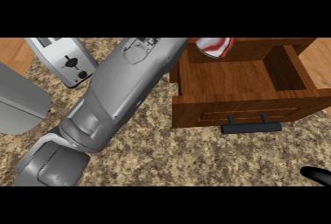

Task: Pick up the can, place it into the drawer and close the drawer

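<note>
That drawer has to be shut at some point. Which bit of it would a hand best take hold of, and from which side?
The dark bar handle on the drawer front. It stands off the wooden panel on two posts and runs crosswise, so fingers could probably hook or press it from the near side, the front facing the robot, then push it away.

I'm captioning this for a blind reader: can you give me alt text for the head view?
A grey left forearm reaches diagonally up toward a red and white can at the back edge of an open wooden drawer. A toaster stands at upper left on the speckled counter.
</note>
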